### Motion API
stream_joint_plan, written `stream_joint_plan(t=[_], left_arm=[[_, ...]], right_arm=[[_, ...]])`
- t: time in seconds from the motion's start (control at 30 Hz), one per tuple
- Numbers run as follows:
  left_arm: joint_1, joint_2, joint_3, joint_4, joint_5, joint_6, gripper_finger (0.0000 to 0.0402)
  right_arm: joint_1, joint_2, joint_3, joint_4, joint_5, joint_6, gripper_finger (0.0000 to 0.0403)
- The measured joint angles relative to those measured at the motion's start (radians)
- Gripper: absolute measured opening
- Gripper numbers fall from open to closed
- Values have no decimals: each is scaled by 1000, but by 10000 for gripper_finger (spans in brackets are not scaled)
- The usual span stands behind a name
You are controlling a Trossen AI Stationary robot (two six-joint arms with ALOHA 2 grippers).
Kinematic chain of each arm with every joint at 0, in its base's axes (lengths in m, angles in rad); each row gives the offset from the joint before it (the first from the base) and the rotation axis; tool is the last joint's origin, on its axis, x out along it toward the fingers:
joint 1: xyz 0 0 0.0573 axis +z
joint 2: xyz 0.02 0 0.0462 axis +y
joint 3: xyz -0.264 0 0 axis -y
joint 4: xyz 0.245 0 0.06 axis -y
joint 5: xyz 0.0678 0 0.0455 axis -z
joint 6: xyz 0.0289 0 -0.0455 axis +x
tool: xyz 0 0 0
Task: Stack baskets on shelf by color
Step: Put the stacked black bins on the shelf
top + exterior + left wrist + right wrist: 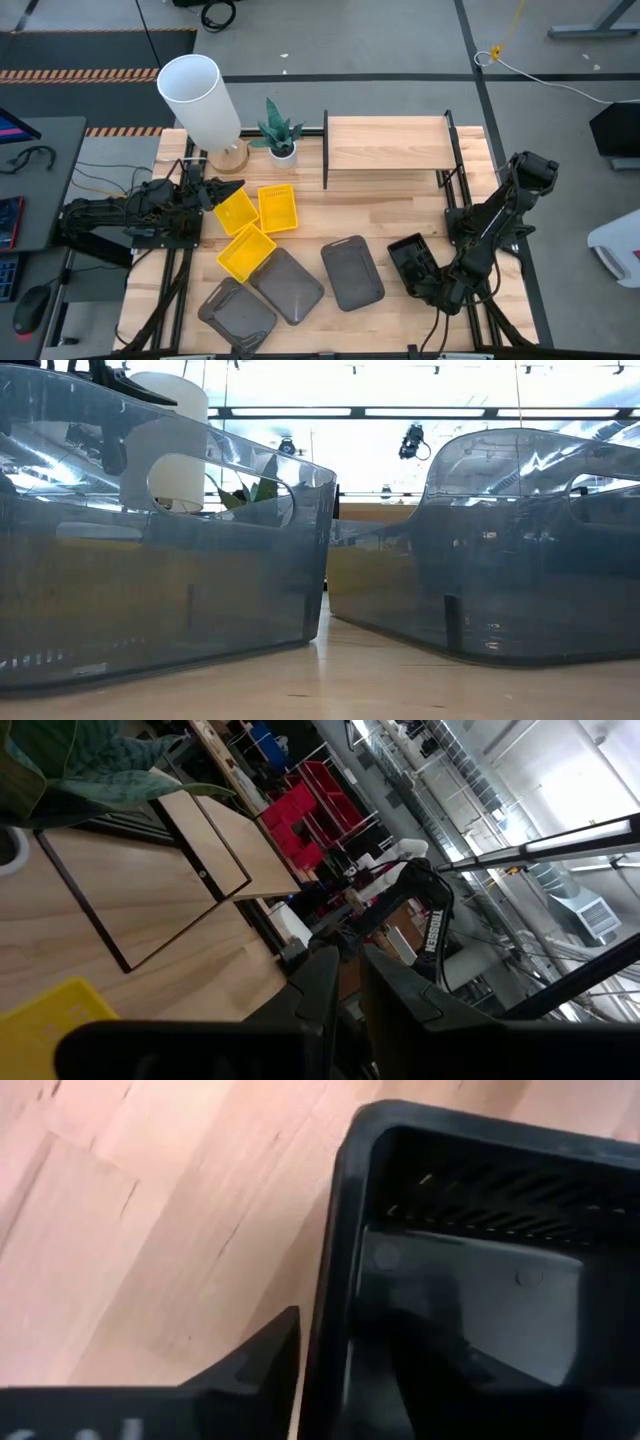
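Black left arm lying low along the left edge of the pale wooden surface (400, 215). Left gripper (212, 190) just beside the nearest yellow basket; touching or not, cannot tell; jaws nearly closed.

Behind it, a tall white cylinder (200, 95) leaning on a round wooden base, then a small potted plant (278, 130) in a white pot.

Three yellow baskets bunched close together near the left arm: one (237, 210) next to the left gripper, one (278, 207) just to its right, one (246, 252) nearer the front edge, set at an angle.

Three grey baskets along the front, none stacked: one (237, 310) at the front left, one (288, 285) beside it, one (352, 272) a little apart to the right. From table height, two of them (160, 560) (500, 540) filling the view, smoky and see-through, with a narrow gap between.

Shelf (388, 143) at the back, right of the plant: light board in a thin black frame, nothing on top.

Black basket (410, 255) with slotted sides on the front right of the surface, well apart from the shelf. Right gripper (425, 275) down at this basket, open, jaws astride one wall, one finger (250, 1365) outside with a sliver of wood showing between it and the wall. Right arm bent in from the right edge.
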Motion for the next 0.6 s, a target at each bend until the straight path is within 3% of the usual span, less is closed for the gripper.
stream_joint_plan(t=[0.33, 0.5, 0.6], left_arm=[[0, 0, 0, 0, 0, 0, 52], [0, 0, 0, 0, 0, 0, 52], [0, 0, 0, 0, 0, 0, 53]], right_arm=[[-11, -18, 1, -13, -25, -31, 19], [-18, -72, 5, -40, -39, -31, 18], [-40, -118, 44, -169, -56, -28, 19]])
